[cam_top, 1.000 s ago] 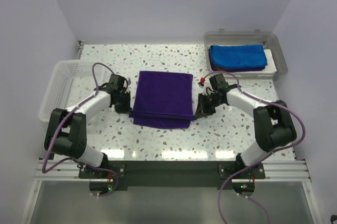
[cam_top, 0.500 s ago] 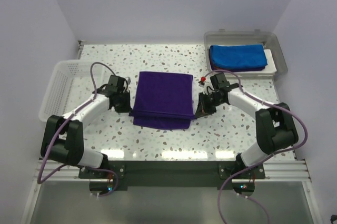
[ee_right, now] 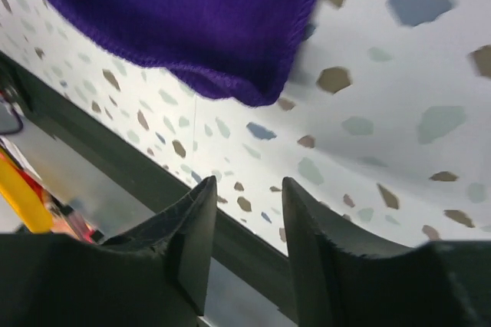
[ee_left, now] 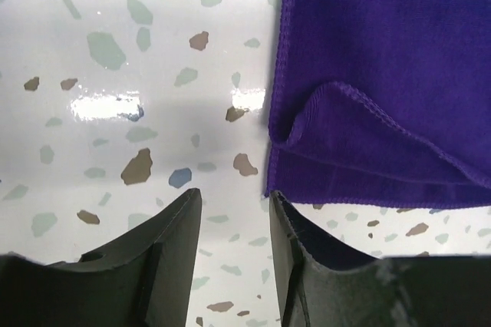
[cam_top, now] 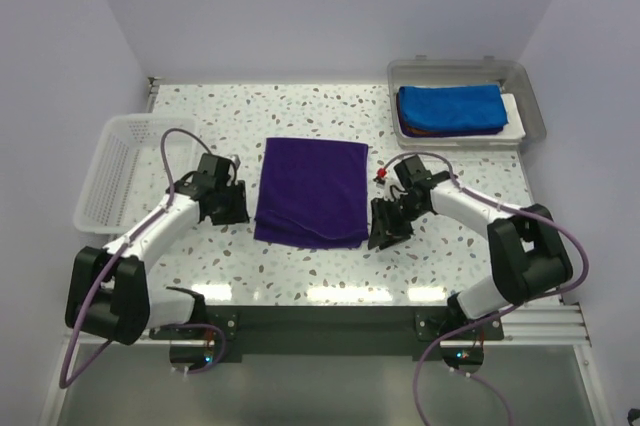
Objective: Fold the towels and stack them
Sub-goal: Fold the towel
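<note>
Speckled table [cam_top: 300, 106], purple towel [cam_top: 312, 191] folded double, corner layer curled

Both arms reach forward, elbows out, wrists turned inward and low. The left hand [cam_top: 230, 206] and the right hand [cam_top: 384, 227] have jaws a little apart, gripping nothing.

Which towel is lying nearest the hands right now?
The purple towel, folded flat mid-table between both arms; the blue towel sits far off in the grey tray.
</note>
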